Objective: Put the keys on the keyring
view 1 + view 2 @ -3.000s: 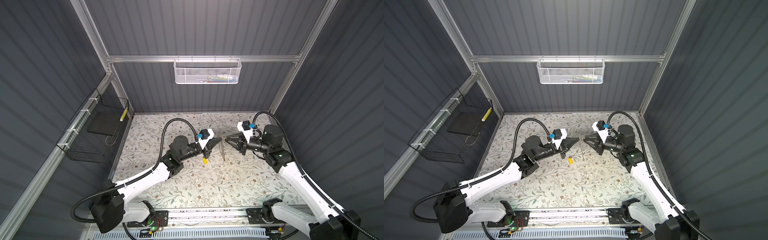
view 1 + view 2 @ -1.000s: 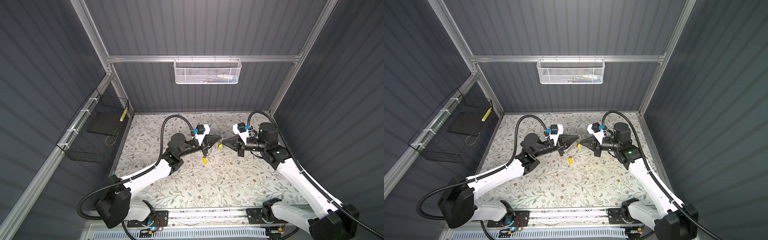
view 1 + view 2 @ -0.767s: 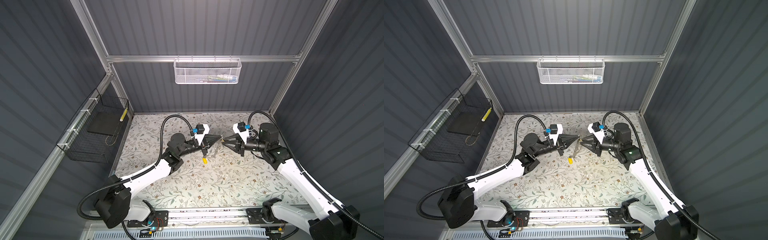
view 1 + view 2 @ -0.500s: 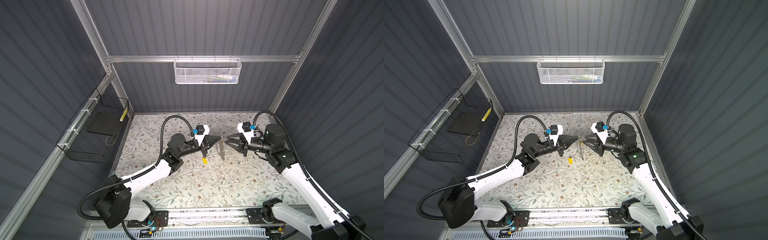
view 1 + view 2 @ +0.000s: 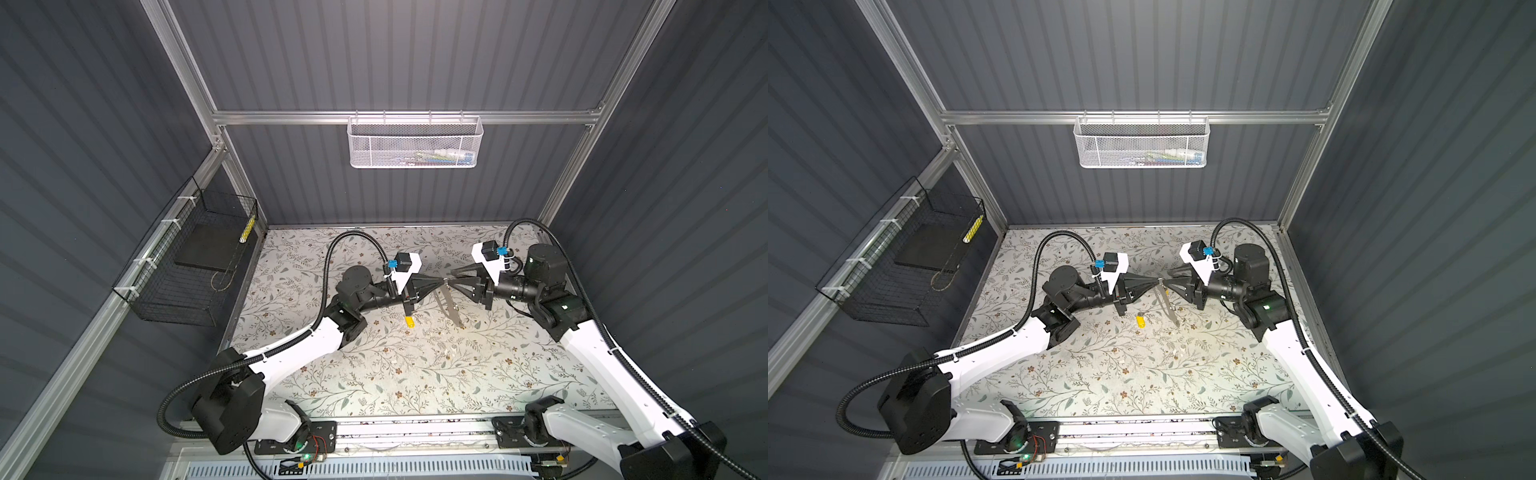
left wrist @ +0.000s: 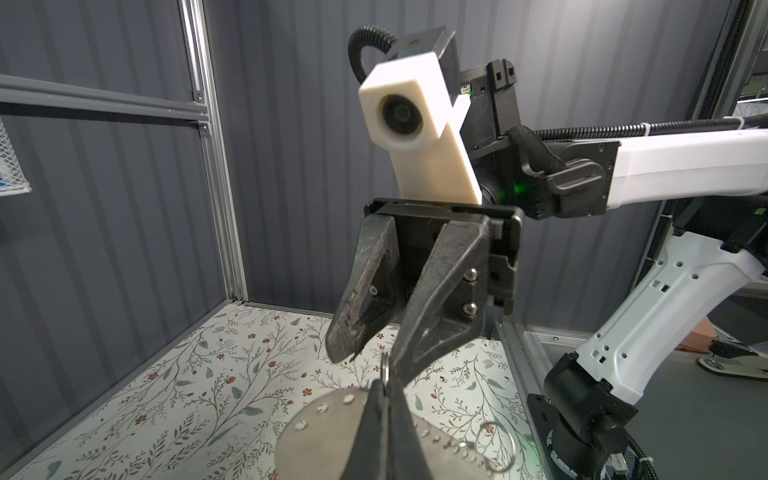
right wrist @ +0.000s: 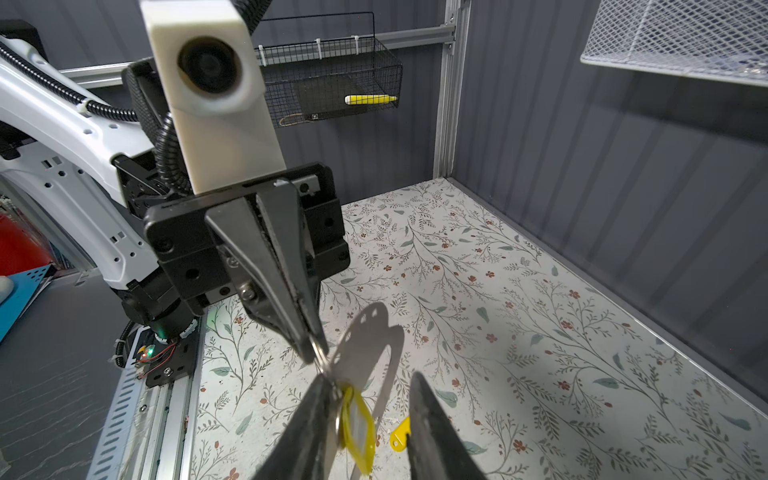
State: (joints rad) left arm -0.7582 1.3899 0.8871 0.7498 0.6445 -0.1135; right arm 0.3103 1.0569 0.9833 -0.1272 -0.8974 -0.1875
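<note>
mid-air between both claws, the keyring (image 5: 449, 301) hangs, pinched by the left gripper (image 7: 311, 350). one key (image 7: 357, 424) appears hung on it; the right gripper (image 6: 371, 358) stands spread. second key (image 5: 410, 322) lies loose on the table (image 5: 374, 374).

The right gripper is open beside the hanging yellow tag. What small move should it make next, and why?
Probably close the right gripper on the keyring, at the left gripper's tips. Its jaws are open and hold nothing. The hanging tag dangles with the keyring below the left gripper's shut tips. The second tag lies on the table, not yet picked up.
</note>
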